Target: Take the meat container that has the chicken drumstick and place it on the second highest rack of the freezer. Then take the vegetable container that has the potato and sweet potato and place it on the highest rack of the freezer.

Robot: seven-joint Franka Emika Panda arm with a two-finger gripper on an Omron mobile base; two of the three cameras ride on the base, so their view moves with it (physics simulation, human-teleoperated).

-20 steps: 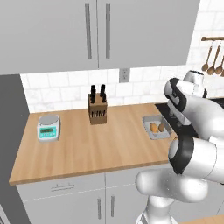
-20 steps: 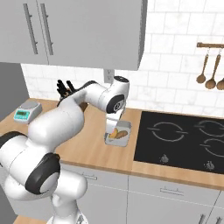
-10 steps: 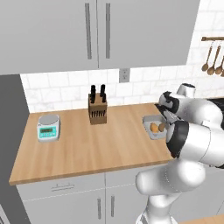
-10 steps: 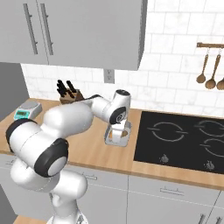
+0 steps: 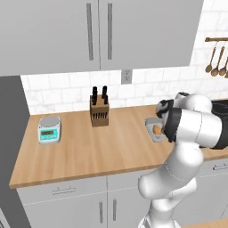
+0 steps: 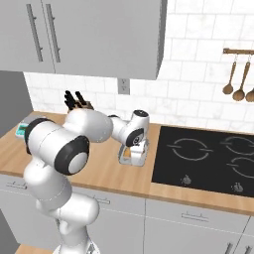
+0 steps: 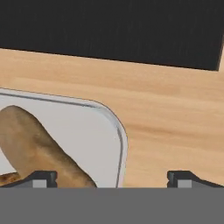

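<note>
We have the end effector (image 7: 112, 177) spread wide and low over the vegetable container (image 7: 87, 131), one fingertip inside and one outside, so the rim sits between them. The potato and sweet potato lie inside, on the worktop (image 7: 175, 118) beside the cooktop (image 6: 208, 158).

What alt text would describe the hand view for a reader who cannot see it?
The open gripper straddles the right rim of a grey tray holding a potato and a sweet potato. The tray rests on a wooden counter, with a black cooktop beyond.

One tray (image 7: 119, 135), one potato, one sweet potato, one knife block (image 5: 99, 112), one scale (image 5: 49, 130), three hanging spoons (image 6: 241, 79).
</note>
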